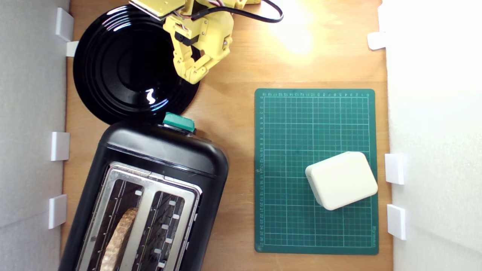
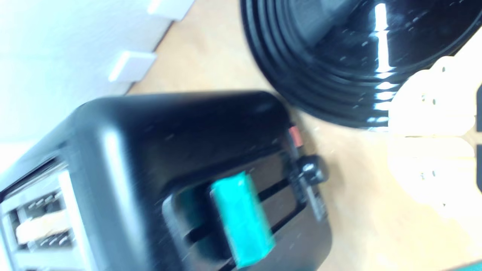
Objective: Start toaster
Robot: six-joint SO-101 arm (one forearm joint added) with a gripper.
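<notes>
Hovering over the black plate (image 1: 124,67) near the bench's far edge, the gripper (image 1: 194,73) holds nothing, jaws apparently nearly closed. The toaster (image 1: 158,158) fills the near-left corner, its teal lever (image 1: 179,122) facing the arm, bread (image 1: 118,241) already slotted.

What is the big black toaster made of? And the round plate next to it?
The toaster looks like shiny black plastic, since light glints off its smooth sides. Its top looks like silvery metal. The plate is glossy black with bright reflections, maybe glazed pottery or plastic; I cannot tell which.
</notes>
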